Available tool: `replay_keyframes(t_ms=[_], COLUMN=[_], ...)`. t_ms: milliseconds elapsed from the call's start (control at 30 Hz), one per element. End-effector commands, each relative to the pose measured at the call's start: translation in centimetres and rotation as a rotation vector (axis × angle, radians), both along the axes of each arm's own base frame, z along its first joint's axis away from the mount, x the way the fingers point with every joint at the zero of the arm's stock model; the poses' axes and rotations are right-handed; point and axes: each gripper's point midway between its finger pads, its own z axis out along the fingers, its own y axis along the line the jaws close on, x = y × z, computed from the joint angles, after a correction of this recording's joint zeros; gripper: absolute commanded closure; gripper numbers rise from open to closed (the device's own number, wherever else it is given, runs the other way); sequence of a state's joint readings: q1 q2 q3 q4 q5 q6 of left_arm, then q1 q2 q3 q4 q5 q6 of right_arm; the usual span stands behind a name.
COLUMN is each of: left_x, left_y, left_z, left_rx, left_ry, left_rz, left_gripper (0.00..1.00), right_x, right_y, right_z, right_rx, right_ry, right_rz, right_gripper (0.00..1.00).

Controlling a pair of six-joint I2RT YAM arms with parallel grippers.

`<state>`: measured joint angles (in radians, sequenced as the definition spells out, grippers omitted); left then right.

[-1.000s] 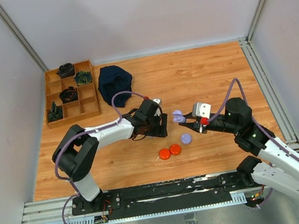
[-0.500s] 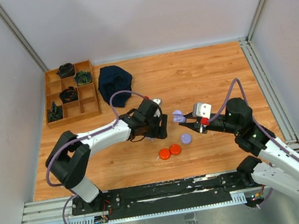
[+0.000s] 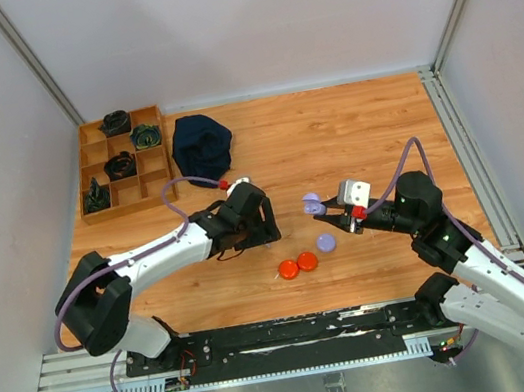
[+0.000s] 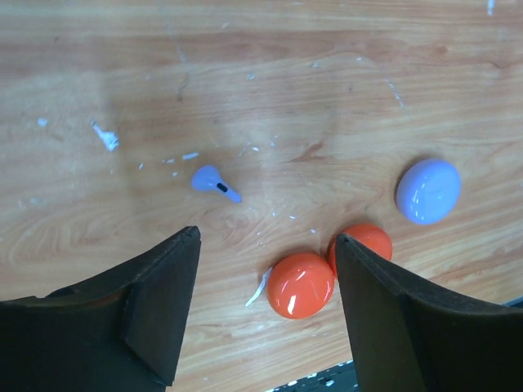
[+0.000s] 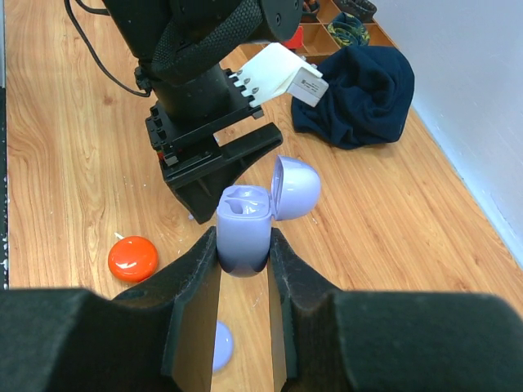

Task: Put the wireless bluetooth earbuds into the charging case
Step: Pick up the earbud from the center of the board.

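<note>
Jaws of left gripper [image 4: 265, 237] apart; lavender earbud [image 4: 214, 180], dark-marked stem.

Between the spread jaws of your left gripper [image 4: 265, 238], bare wood surrounds the small lavender plastic earbud [image 4: 214, 180], and nothing stands above it. To the near right of that gripper, two glossy orange round discs [image 4: 301, 284] lie touching each other, one partly behind the right finger. A lavender round disc [image 4: 428, 190] sits further right. The right gripper [image 3: 331, 208], clamped on the open lavender charging case [image 5: 245, 229], hangs close by on the right and narrows the passage between the arms. The dark blue crumpled cloth [image 3: 200, 144] and the wooden compartment tray [image 3: 152, 186] block the far left. The far-right stretch of the wooden table [image 3: 362, 128] gives you free room.
</note>
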<state>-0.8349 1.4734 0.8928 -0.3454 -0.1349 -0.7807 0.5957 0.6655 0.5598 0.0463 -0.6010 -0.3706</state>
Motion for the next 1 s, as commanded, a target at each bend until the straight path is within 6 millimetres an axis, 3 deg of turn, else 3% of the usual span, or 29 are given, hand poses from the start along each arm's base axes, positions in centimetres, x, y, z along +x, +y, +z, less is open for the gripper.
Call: replay_keyframes(t_ms=[0,67,167,333,600,967], left_x=[-0.1,-0.1,0.0,0.7,1.4,1.8], left_y=[1.1,1.1,0.9,1.1,1.9,1.7], left_z=[-0.3,-0.7,-1.1,-1.9,-3.3,-4.6], left_rx=[0.012,0.016,-0.004,-0.001,0.086,0.158], left_ry=[0.039,0.052,0.059,0.051,0.044,0.049], left_rz=[0.152,0.169,0.207,0.28,0.316,0.31], left_gripper=[0.3,0.3,0.14,0.32,0.35,0.52], right_x=[-0.2,-0.3,-0.3,-0.3,-0.4,-0.5], right_y=[0.0,0.0,0.0,0.0,0.0,0.0], right_z=[0.5,0.5,0.6,0.6,0.7,0.8], right_rx=[0.013,0.013,0.015,0.017,0.02,0.027], right_ry=[-0.025,-0.026,-0.027,-0.028,-0.029,-0.029], right_rz=[0.005,0.005,0.004,0.002,0.005,0.008], right_gripper=[0.95,0.95,0.95,0.95,0.95,0.95])
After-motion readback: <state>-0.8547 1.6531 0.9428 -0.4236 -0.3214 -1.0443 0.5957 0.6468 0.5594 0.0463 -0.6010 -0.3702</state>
